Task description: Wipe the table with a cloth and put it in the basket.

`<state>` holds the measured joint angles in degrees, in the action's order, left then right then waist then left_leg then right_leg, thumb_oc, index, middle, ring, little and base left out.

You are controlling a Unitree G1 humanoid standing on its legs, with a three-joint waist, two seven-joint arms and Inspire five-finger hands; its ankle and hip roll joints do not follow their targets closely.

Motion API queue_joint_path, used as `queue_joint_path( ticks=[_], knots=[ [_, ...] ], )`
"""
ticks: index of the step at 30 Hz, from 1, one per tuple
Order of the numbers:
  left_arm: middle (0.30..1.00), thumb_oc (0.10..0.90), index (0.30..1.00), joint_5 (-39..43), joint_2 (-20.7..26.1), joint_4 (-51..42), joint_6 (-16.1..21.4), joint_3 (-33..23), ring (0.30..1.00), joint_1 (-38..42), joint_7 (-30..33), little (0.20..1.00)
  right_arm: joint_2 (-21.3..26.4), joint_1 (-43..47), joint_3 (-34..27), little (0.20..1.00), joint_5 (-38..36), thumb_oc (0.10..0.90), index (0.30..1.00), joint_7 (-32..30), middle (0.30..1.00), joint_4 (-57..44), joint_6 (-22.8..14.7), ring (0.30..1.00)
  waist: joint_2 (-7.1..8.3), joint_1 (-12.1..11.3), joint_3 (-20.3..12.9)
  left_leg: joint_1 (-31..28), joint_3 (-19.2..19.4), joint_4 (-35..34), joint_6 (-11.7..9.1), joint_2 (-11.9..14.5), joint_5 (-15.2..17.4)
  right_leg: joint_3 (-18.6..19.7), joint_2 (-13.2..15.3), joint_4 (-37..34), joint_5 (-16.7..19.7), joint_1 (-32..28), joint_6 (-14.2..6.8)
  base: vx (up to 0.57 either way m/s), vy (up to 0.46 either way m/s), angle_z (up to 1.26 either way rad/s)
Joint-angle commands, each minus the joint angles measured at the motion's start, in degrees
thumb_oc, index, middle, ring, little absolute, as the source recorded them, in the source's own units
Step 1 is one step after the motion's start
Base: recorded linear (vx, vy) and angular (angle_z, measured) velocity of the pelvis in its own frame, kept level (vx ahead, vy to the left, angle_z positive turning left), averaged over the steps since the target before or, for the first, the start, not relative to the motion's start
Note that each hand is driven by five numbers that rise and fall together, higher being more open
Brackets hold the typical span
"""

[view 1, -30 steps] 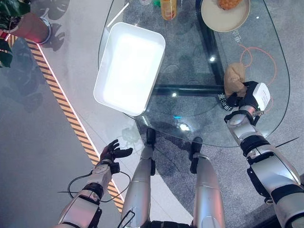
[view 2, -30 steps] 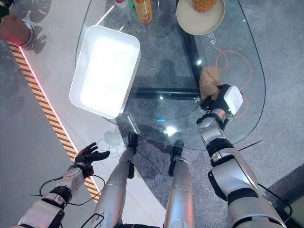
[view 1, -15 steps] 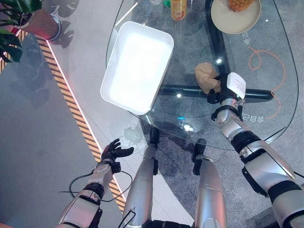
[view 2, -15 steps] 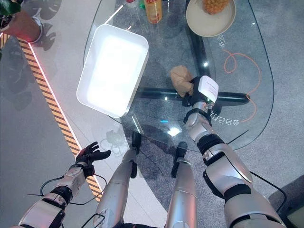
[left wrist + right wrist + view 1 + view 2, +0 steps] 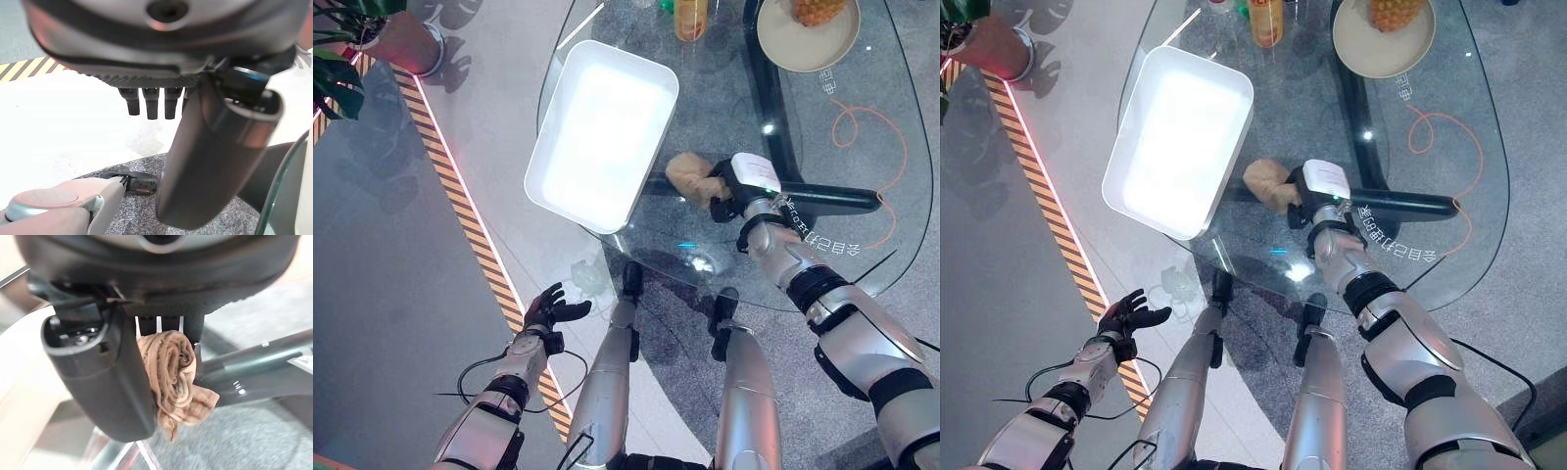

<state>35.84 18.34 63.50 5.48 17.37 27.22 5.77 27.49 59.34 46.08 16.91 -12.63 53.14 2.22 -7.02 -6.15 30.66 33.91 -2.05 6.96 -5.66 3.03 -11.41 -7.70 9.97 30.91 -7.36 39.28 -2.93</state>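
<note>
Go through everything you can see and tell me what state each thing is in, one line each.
Cloth: bunched up, gripped, on the glass beside the basket.
Right hand: shut on the cloth.
Left hand: open, idle, at table-top height beside the table.
Basket: white, upright on the table's corner, nothing inside.
Table: glass.
Plate: holds a pineapple.
Bottle: upright at the far edge.

Grey floor (image 5: 382,245) with a yellow-black striped line (image 5: 460,211); a potted plant (image 5: 372,29) at ten o'clock.
</note>
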Motion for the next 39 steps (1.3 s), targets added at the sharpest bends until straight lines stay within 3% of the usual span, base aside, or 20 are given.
queue_joint_path(
  ticks=[1, 10, 29, 32, 39],
  knots=[
    [0.900, 0.800, 0.900, -1.17, 1.94, 1.52, 0.93, 0.59, 0.900, 0.80, 1.38, 0.900, -3.02, 0.10, 4.81, 0.200, 2.52, 0.100, 0.300, 5.74, 0.300, -6.51, -8.36, 0.300, 0.46, -0.74, -0.87, -0.98, 1.86, 4.32, 3.02, -4.81, 7.06, -2.93, 0.40, -13.05, 8.05, -3.78, -1.63, 0.00, 0.000, 0.00],
    [0.900, 0.800, 0.900, -1.50, 2.68, 2.42, 0.67, -0.38, 0.900, 0.95, 0.91, 0.900, -1.79, -2.30, 7.17, 0.200, 3.54, 0.100, 0.300, 12.44, 0.300, -11.30, -12.49, 0.300, 1.05, -0.22, -0.87, -0.87, 2.15, 4.25, 2.73, -4.39, 6.78, -3.19, 0.62, -12.68, 8.02, -3.49, -1.79, 0.00, -0.006, 0.01],
    [0.900, 0.800, 0.900, -2.11, 3.30, 3.02, 0.12, -1.14, 0.900, 0.64, 0.21, 0.900, -0.50, -4.06, 8.10, 0.200, 4.26, 0.100, 0.300, 17.11, 0.300, -13.47, -12.66, 0.300, 1.23, -0.05, -0.87, -0.22, 2.06, 4.51, 2.91, -4.20, 6.59, -3.11, 0.69, -11.95, 8.07, -2.58, -1.70, 0.00, -0.001, 0.01],
    [0.900, 0.800, 0.900, -2.02, 3.27, 3.34, 0.18, -1.03, 0.900, 0.60, -0.01, 0.900, -0.30, -4.14, 7.88, 0.200, 4.16, 0.100, 0.300, 15.69, 0.300, -13.08, -11.60, 0.300, 1.19, 0.00, -0.87, -0.21, 2.00, 4.74, 2.97, -4.24, 6.66, -3.03, 0.73, -11.81, 7.98, -2.65, -1.62, 0.00, 0.000, 0.00],
    [0.900, 0.800, 0.900, -1.67, 3.21, 3.72, 0.38, -1.02, 0.900, 0.44, -0.27, 0.900, 0.51, -3.63, 4.14, 0.200, 3.15, 0.100, 0.300, 4.28, 0.300, -10.59, -5.86, 0.300, 0.82, 0.08, -0.87, -0.08, 2.14, 5.03, 3.03, -4.17, 6.65, -2.74, 0.72, -11.41, 8.07, -2.39, -1.59, 0.00, 0.000, 0.00]
  ],
)
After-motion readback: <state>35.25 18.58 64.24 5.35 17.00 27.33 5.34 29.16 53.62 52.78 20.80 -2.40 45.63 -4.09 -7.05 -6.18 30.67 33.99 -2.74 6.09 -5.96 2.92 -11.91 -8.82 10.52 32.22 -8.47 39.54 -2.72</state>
